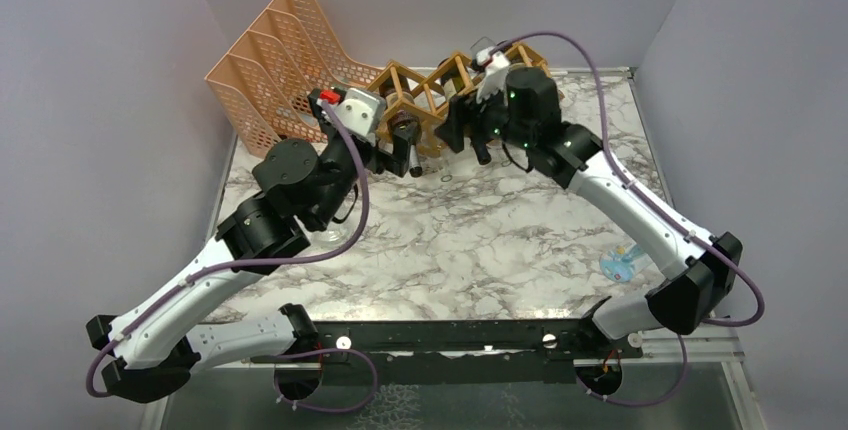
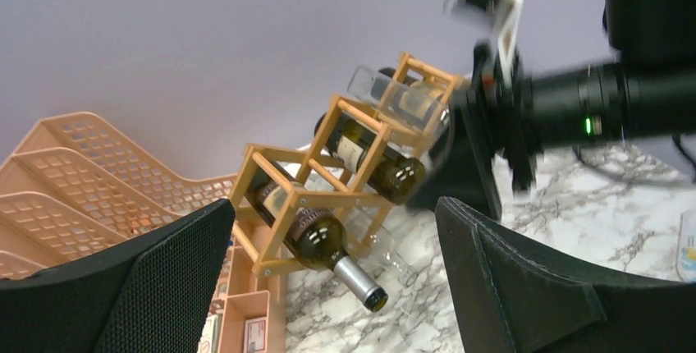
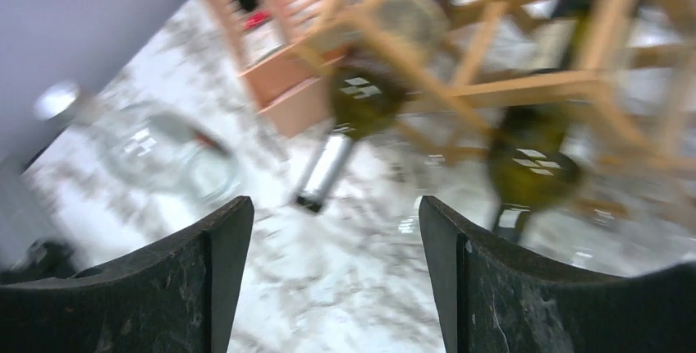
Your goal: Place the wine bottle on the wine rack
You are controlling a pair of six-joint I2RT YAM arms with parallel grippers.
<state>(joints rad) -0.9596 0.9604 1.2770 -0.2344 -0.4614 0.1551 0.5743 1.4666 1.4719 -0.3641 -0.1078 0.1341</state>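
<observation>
Seen from above, the wooden wine rack (image 1: pixel 440 85) stands near the back wall on the marble-patterned surface (image 1: pixel 470 240), and we take it as our landmark. Just beside its left end stands a peach perforated file organizer (image 1: pixel 275 60). We count three bottles lying in the rack's diamond cells. A green wine bottle (image 2: pixel 316 236) is in the cell nearest the organizer, its foil-capped neck projecting from the front. A dark bottle (image 2: pixel 382 168) is in the middle cell, and another dark bottle (image 2: pixel 394 94) is in the cell farthest from the organizer. Both arms are stretched toward the rack's front. The left fingers (image 2: pixel 139 287) are spread wide and hold nothing, facing the green bottle's cell. The right fingers (image 3: pixel 525 287) are likewise wide and empty, close before the rack, in a blurred view.
</observation>
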